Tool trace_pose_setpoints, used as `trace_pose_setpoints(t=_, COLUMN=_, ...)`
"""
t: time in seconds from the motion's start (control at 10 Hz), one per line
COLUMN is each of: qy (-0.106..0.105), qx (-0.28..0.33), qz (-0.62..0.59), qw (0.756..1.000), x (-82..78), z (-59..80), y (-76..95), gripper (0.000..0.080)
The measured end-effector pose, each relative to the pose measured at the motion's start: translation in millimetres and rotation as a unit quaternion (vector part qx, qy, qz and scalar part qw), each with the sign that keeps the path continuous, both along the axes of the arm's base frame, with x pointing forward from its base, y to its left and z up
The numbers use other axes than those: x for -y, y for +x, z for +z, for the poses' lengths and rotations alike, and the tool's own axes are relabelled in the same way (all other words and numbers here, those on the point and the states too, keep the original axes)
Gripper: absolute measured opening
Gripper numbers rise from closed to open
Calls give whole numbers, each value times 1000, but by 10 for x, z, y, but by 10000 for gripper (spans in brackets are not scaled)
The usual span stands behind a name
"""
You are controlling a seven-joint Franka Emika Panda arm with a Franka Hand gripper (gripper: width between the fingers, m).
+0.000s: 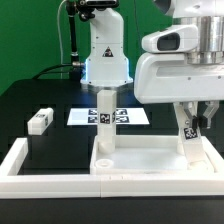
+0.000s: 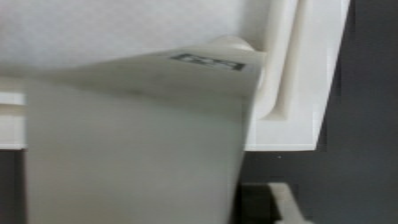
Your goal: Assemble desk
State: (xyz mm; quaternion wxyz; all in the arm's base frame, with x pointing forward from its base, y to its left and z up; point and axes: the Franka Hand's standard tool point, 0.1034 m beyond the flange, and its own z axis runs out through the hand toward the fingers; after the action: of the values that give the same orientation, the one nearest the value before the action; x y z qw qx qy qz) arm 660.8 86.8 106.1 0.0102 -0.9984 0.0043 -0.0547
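Desk top (image 1: 150,160) lies straight below the claw (image 1: 190,122), which is at the leaning leg (image 1: 189,142); pinch or gap cannot be told.

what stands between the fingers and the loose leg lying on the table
In the exterior view, the upright leg standing on the desk top sits roughly on the line from the fingers to the loose leg. Nothing else visible does.

The marker board (image 1: 80,117) lies on the black table (image 1: 40,100); white border bars (image 1: 22,158) (long, low) edge its front.
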Motion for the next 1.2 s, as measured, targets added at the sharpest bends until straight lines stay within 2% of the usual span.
trace_pose_setpoints(t=0.5, qy=-5, qx=-3, qz=25, qw=1000, x=15, z=-5, y=-13, gripper=2)
trace_pose_setpoints(t=0.6, qy=-5, qx=3, qz=67, qw=998, x=80, z=73, y=13, gripper=11)
trace_pose_setpoints(t=0.7, qy=1, qx=11, qz=45, qw=999, x=306, z=325, y=-62, gripper=178)
trace_pose_setpoints(t=0.8, qy=-1, qx=3, qz=35, qw=999, x=322, z=380, y=-258, gripper=178)
trace_pose_setpoints(t=0.9, qy=-2, qx=11, qz=38, qw=999, x=280, z=382, y=-181, gripper=312)
trace_pose_setpoints(t=1.0, qy=-2, qx=12, qz=37, qw=999, x=301, z=384, y=-170, gripper=500)
trace_pose_setpoints(t=1.1, qy=3, qx=6, qz=28, qw=1000, x=331, z=340, y=-195, gripper=500)
trace_pose_setpoints(t=1.2, qy=15, qx=6, qz=4, qw=1000, x=398, z=340, y=-148, gripper=618)
